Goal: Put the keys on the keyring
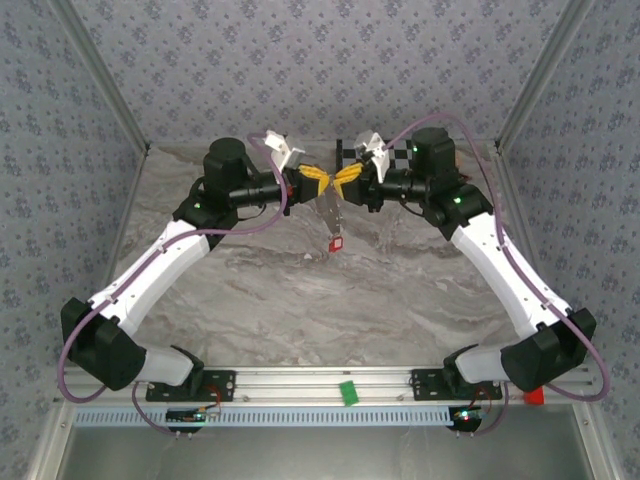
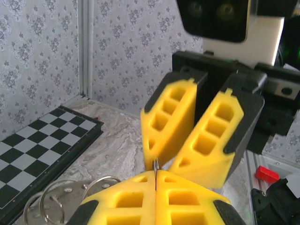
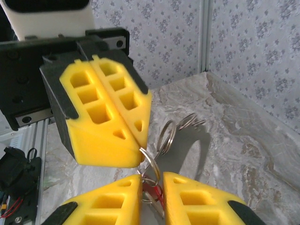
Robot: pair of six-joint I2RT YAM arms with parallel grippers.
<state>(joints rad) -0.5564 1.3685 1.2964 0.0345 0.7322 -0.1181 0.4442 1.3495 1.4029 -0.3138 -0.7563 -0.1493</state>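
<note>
Keyring (image 3: 156, 165), a thin silver loop, hangs above red-headed keys (image 1: 336, 243).

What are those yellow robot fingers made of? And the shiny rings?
The yellow fingers look like matte plastic, possibly printed: flat colour, hollow square pockets. The rings look like polished metal wire: silver, thin, catching light.

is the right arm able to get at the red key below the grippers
Probably not straight away: the key is uncovered just below, but the right gripper has the keyring between its fingers, held by the left gripper.
</note>
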